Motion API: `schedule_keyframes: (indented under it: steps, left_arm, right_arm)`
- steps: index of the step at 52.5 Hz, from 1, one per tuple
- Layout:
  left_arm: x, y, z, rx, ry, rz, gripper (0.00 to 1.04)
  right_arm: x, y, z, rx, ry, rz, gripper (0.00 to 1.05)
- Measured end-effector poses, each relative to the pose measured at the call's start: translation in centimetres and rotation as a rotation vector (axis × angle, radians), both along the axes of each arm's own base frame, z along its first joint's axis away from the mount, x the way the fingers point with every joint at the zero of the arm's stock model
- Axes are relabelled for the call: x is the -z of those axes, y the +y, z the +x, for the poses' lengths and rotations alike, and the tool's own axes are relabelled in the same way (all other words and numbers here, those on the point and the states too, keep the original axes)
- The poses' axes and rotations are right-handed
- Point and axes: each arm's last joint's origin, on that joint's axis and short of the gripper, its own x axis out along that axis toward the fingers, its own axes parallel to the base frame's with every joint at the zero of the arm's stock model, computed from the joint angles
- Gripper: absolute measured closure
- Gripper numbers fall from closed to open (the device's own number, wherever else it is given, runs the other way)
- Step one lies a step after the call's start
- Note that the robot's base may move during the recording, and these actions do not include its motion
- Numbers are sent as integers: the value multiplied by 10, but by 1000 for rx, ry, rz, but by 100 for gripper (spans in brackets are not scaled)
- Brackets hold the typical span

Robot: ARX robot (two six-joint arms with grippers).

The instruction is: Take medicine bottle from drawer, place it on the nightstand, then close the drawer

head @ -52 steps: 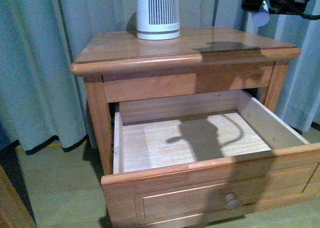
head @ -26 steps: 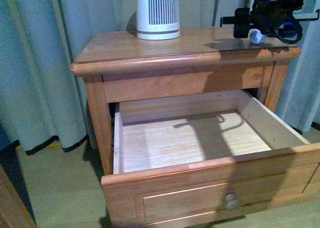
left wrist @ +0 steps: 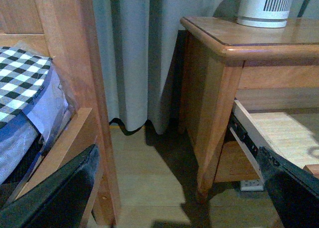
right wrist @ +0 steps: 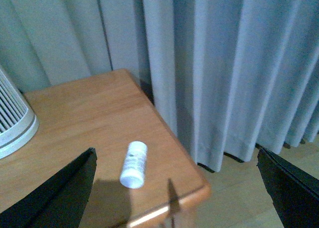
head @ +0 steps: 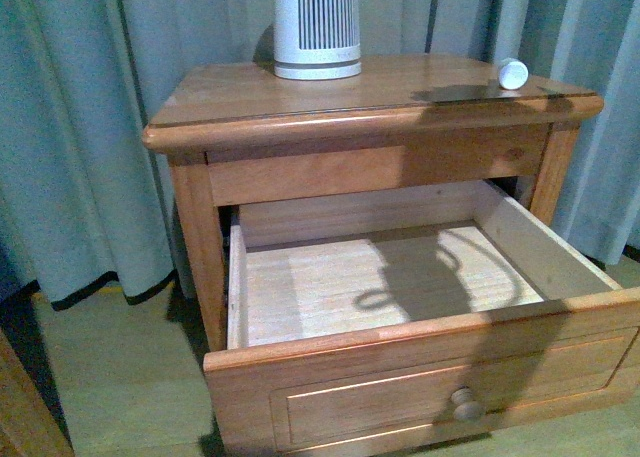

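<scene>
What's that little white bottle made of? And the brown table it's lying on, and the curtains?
The small white cylindrical medicine bottle looks like plastic: smooth, even white, slightly glossy. The honey-brown nightstand appears to be varnished wood, with grain lines and a shine on its top. The grey-blue curtain seems to be soft cloth, since it hangs in long folds.

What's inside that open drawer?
Only bare pale wood and shadows show in the drawer; its own front hides the floor strip just behind it. The bottle lies up on the nightstand.
</scene>
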Motion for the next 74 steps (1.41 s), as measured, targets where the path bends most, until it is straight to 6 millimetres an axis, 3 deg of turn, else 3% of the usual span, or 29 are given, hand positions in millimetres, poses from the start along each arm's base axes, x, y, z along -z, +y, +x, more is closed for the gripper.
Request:
schedule_keyframes:
  steps: [7,17,21,23,27,30,42,54,74]
  left_arm:
    - [0,0,0,0,0,0,7]
    - [0,0,0,0,0,0,7]
    - [0,0,0,0,0,0,7]
    - [0,0,0,0,0,0,7]
    - [0,0,0,0,0,0,7]
    - [0,0,0,0,0,0,7]
    - [0,0,0,0,0,0,7]
    - [0,0,0,0,0,0,7]
    - [0,0,0,0,0,0,7]
  right_arm:
    - [24,-15,-66,-14,42,23,7]
    - [95,-10,-157,-87,208,65,7]
    - [120,-7,-179,-110,253,77,7]
    - [143,-3,-190,-134,305,93,7]
    - [177,0,-197,-157,366,103,7]
    - [194,3,-193,-161,380,115,7]
    - [223,15,-160,-191,369,130,7]
    - [239,20,-114,-200,359,114,7]
    - [248,26,-14,-223,300,53,7]
